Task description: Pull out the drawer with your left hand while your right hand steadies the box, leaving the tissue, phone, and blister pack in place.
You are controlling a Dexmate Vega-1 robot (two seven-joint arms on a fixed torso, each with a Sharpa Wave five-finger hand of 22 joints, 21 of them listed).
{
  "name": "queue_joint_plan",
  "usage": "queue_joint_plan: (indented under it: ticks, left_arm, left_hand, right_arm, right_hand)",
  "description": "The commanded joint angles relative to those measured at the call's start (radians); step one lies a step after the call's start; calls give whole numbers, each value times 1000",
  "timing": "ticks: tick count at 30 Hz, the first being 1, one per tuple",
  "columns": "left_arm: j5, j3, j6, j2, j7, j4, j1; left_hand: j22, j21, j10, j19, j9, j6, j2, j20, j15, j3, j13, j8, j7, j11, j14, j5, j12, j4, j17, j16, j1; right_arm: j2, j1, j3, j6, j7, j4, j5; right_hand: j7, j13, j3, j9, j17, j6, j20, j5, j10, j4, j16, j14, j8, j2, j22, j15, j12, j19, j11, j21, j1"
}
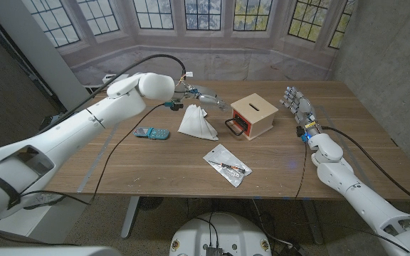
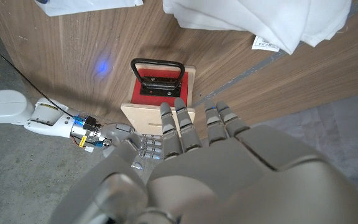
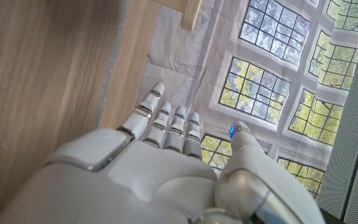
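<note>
A small wooden box (image 1: 255, 116) stands on the wooden bench (image 1: 155, 167) a little right of the middle, with a slot in its top and a red drawer front (image 1: 239, 126) that faces the near left and carries a black loop handle (image 1: 232, 126); the drawer sits flush in the box. The left robot hand (image 1: 206, 97) hovers above the bench behind and to the left of the box, fingers stretched out and apart, holding nothing; in the left wrist view its fingers (image 2: 185, 127) point over the box (image 2: 160, 109) toward the handle (image 2: 157, 73) without touching it. The right robot hand (image 1: 295, 104) stands upright just to the right of the box, apart from it, fingers extended and spread with nothing in them; the right wrist view shows the same straight fingers (image 3: 166, 121) beside the bench's wood (image 3: 42, 81). A white tissue (image 1: 195, 121), crumpled into a peak, lies left of the box, just beside the drawer end. Farther left lies a small teal phone (image 1: 152, 133), well apart from the box. A clear blister pack (image 1: 227, 166) lies nearer the front edge, in front of the tissue and the box. Black cables (image 1: 123, 131) trail from the left arm across the bench.
</note>
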Motion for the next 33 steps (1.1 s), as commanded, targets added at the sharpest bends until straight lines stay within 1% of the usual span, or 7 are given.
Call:
queue_joint_plan:
  ticks: [1,5,8,14,16,23,33]
  left_arm:
    - [23,7,24,4,-31,-15,-12]
    - [30,16,38,-3,-57,-12,-27]
    - [25,21,53,-10,-79,-8,-39]
    - [19,34,53,-25,-97,11,-58]
    - [17,40,54,-31,-107,19,-66]
    - [21,61,45,-51,-125,47,-95]
    - [61,109,37,-94,-154,90,-141]
  left_hand:
    - [2,3,16,7,1,18,-5,4,0,-2,3,2,-5,4,14,2,4,9,1,5,-14]
    - [2,3,21,7,1,29,-6,4,-1,-4,3,4,-11,4,15,2,4,14,1,3,-21]
    - [2,2,24,5,1,51,-7,4,-2,-5,3,9,-2,4,15,2,1,20,1,1,-30]
    - [2,1,38,4,1,66,-6,2,-4,-8,4,11,-1,2,25,2,3,28,2,2,-42]
    - [2,1,64,4,1,81,-6,1,-5,-10,4,13,2,-1,30,2,8,33,2,2,-53]
    - [2,1,70,6,1,91,-6,-2,-1,-10,4,13,2,4,38,2,7,36,2,3,-60]
    - [1,1,70,6,0,93,-5,-4,0,-10,4,10,3,5,38,2,3,38,2,0,-69]
  right_arm:
    - [2,-4,6,-3,-24,-8,-5]
    - [0,-2,9,-10,-22,-8,2]
    - [3,0,11,-9,-13,-1,9]
    - [2,-6,12,-12,-19,-5,9]
    - [3,-9,14,-11,-21,-6,11]
    - [2,-24,21,1,-32,-14,11]
    - [3,-32,32,17,-25,-2,21]
  right_hand:
    - [-5,3,2,3,2,8,4,4,5,1,5,-5,3,4,3,1,2,2,3,4,-10]
    - [-5,3,3,3,1,8,4,4,4,1,4,-5,3,5,3,1,2,2,2,4,-10]
    - [-5,3,4,3,1,8,4,5,3,1,4,-5,3,5,3,1,1,1,3,4,-10]
    - [-5,3,6,3,-1,7,4,6,2,-1,2,-7,3,5,3,2,1,0,3,4,-8]
    - [-6,3,9,3,-2,7,3,7,2,-3,1,-7,2,7,3,1,1,-1,3,3,-5]
    - [-5,3,12,3,-4,9,2,8,2,-6,0,-6,3,7,3,2,1,-2,4,3,-1]
    - [-4,3,12,2,-5,10,2,7,2,-8,0,-5,3,7,3,3,1,-2,5,4,0]
